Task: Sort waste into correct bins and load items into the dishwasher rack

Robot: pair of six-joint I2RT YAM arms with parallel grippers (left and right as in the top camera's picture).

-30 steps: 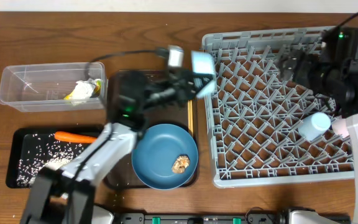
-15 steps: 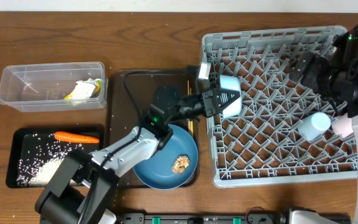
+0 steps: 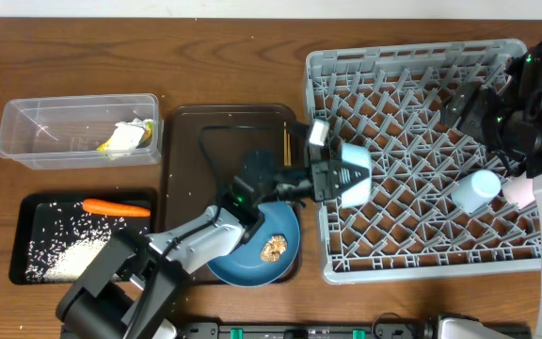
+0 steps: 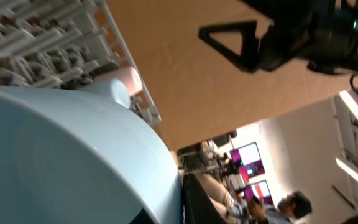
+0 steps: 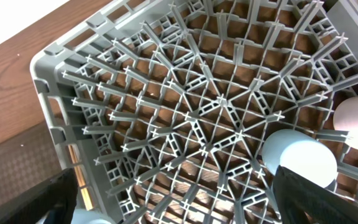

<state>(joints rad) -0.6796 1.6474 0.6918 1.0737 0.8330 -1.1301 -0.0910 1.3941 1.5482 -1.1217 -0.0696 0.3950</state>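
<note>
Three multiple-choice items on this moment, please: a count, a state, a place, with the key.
1. How many cups stand in the rack? A one; B two; C three.
2. The left gripper is: A shut on the pale blue bowl; B open and empty; C shut on a cup.
3. The carrot lies: A in the rack; B in the bowl; C in the black tray.
Key: 1 B: light blue cup and pink cup. 2 A: it holds the bowl at the rack's left side. 3 C: beside loose rice.
</note>
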